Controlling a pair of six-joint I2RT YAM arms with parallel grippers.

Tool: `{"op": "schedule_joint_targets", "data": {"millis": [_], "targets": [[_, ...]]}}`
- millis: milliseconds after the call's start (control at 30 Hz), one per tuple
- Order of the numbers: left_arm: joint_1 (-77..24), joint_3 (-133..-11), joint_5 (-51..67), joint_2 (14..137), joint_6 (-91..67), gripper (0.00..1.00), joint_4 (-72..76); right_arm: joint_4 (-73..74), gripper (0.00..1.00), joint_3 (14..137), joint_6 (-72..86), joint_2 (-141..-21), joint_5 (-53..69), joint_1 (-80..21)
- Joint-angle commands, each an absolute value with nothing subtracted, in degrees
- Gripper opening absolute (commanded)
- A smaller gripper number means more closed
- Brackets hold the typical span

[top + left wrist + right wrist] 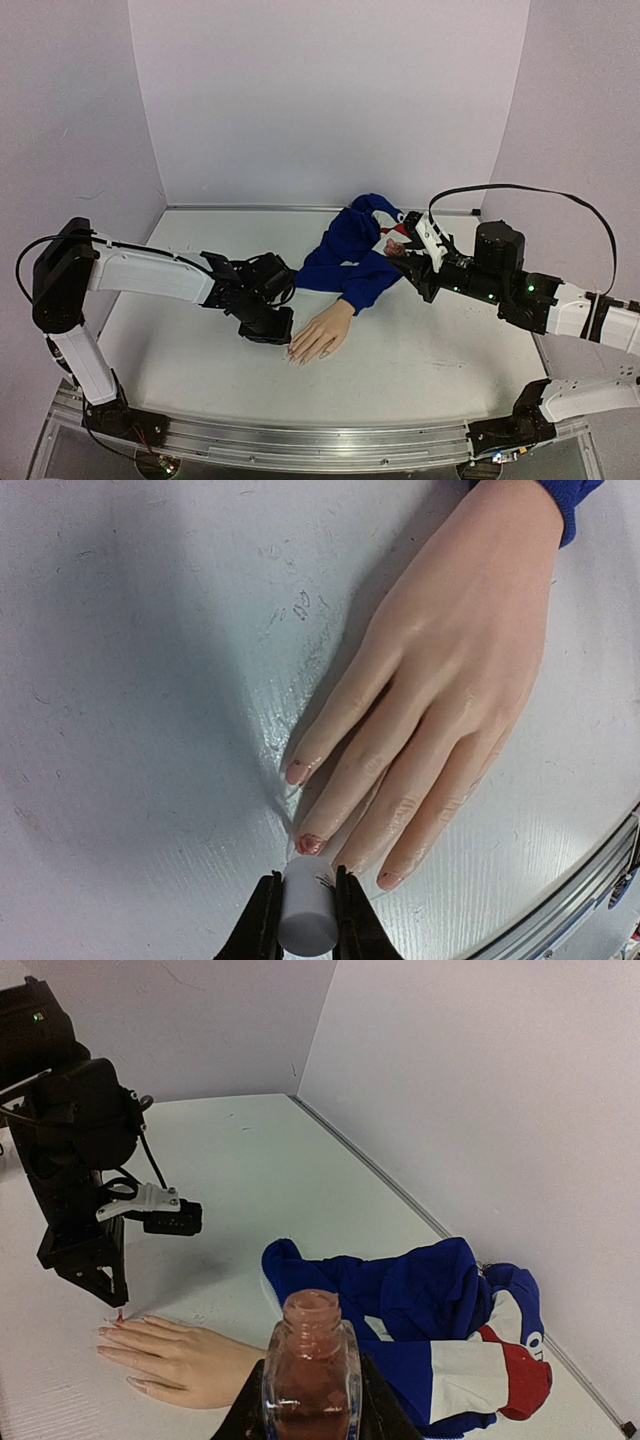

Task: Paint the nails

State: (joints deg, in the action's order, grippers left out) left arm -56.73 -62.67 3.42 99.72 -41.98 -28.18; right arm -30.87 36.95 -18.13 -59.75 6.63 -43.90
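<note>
Two things are being held tight: the left fingers (307,925) are pinching the white brush cap (305,908), aiming it at the nails (310,844) of the mannequin hand (450,680) lying flat toward the desk's (130,680) near edge; the right fingers (310,1412) are gripping the open bottle (311,1360) upright (against spilling, probably).

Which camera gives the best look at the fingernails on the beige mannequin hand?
Left wrist view: the small oval fingernails of the beige mannequin hand appear close up from above, their colour readable. The right wrist view shows them small and nearly edge-on; in the top view they are tiny specks.
</note>
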Motion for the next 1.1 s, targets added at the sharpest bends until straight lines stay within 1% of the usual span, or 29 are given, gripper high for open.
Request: {"op": "schedule_joint_targets", "data": {"millis": [0, 1067], "targets": [[-56.9, -65.4, 4.3, 100.1, -41.4, 0.00, -27.6, -34.7, 0.00, 37.4, -17.5, -58.9, 6.9, -43.6], [-56.4, -63.8, 6.0, 100.8, -43.6, 0.00, -28.5, -34.7, 0.00, 37.5, -17.3, -58.6, 7.2, -43.6]]}}
